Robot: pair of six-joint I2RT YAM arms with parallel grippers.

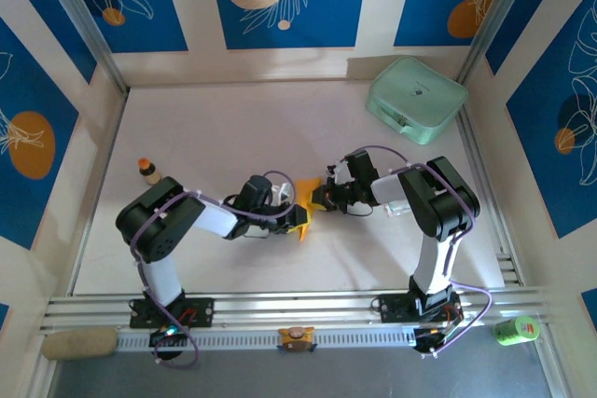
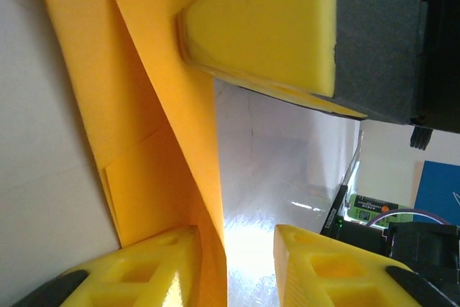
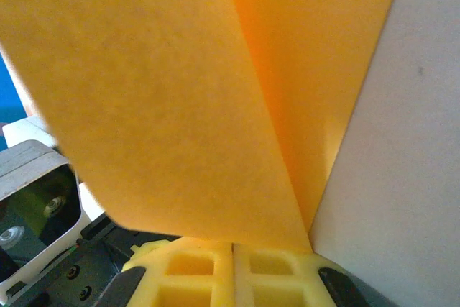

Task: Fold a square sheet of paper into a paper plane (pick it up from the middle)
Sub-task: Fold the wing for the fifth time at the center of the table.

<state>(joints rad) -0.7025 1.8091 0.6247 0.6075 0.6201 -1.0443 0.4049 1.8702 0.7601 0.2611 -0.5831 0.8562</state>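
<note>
Right end effector (image 3: 232,248) pinches sheet (image 3: 165,106); outline cropped, possibly folded.

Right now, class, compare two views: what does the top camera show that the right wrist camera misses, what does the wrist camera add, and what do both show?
Top camera: the mint-green case, the small brown bottle, and the left arm and right arm meeting mid-table. Right wrist camera: a close view of the right arm's jaws shut on the bottom edge of the orange-yellow paper. Both: that paper.
</note>
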